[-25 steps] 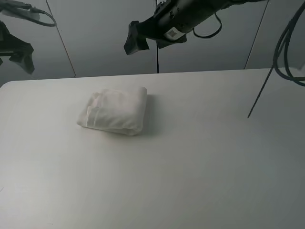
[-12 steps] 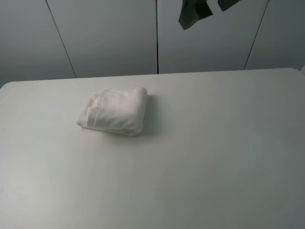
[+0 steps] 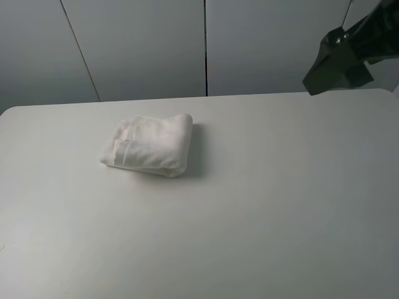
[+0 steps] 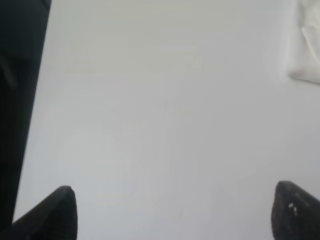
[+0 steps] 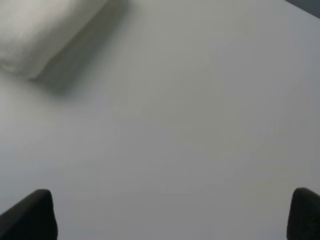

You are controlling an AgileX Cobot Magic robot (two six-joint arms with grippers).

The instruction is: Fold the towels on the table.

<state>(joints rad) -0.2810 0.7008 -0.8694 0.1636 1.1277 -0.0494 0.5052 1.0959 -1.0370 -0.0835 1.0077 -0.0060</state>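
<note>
**A:** Start close in. What do your wrist cameras give you?

**B:** On my left wrist view, the left tool (image 4: 172, 212) has its two dark fingertips (image 4: 60, 212) set wide apart, with nothing between them but bare surface. The right tool (image 5: 172, 212) is the same: tips far apart, nothing held. Both hang above the large plain white smooth-topped worktop (image 3: 262, 205).

**A:** And the cloth?

**B:** The white terry-cloth towel (image 3: 149, 144) lies folded into a compact bundle on the worktop, left of centre and toward the far edge in my high camera. I see layered edges on its left end and a rounded fold on its right. My left wrist view catches only a corner of it (image 4: 307, 45); my right wrist view shows a blurred end of it (image 5: 40, 30) with a shadow beside it. Neither tool touches it.

**A:** Anything farther back?

**B:** The right arm's dark end shows at the upper right of the high view (image 3: 343, 59), well apart from the towel. Behind the worktop stands a grey panelled wall (image 3: 143, 43).
</note>
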